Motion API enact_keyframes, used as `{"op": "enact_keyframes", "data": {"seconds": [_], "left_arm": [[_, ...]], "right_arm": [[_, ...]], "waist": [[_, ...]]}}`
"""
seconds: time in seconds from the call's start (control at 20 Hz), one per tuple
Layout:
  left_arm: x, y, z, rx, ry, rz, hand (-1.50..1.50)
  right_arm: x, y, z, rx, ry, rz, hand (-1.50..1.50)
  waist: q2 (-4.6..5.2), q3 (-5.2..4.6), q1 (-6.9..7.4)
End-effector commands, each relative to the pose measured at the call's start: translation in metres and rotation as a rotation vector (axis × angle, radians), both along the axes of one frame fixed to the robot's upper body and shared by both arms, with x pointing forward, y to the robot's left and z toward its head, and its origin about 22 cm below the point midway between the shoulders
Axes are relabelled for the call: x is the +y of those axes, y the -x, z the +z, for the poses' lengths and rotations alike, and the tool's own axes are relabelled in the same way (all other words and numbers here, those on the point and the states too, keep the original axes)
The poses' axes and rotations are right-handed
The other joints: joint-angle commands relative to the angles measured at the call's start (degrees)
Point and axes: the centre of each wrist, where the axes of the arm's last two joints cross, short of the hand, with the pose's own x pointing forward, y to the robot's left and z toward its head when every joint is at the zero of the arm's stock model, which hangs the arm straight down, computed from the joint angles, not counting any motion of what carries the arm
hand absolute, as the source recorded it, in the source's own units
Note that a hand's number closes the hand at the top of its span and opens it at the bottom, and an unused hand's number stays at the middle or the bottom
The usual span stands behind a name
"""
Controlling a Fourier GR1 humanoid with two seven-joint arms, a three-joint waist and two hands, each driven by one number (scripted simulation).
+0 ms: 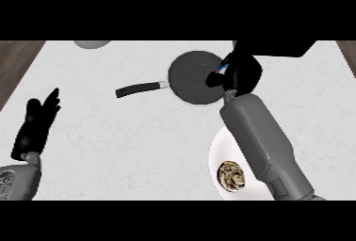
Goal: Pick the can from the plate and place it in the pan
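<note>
Gripping can (221,69) over round pan (191,77)

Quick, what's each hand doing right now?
Left hand: open, fingers straight, resting at the counter's left side.
Right hand: curled round the can, over the pan.

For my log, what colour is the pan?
Dark grey pan with a black handle, seen in the head view.
</note>
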Motion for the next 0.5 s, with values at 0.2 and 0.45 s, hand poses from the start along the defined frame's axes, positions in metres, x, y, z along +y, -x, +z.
{"op": "enact_keyframes", "data": {"seconds": [0.2, 0.45], "left_arm": [[-0.008, -0.001, -0.004, -0.015, 0.013, -0.026, 0.0], [-0.005, -0.009, 0.003, -0.02, 0.006, -0.057, 0.0]], "right_arm": [[-0.011, -0.022, -0.025, -0.004, -0.12, -0.033, 1.5], [-0.023, -0.022, -0.036, -0.04, -0.277, -0.055, -1.5]], "waist": [[1.12, 0.06, 2.27], [1.72, 0.17, 3.23]]}}
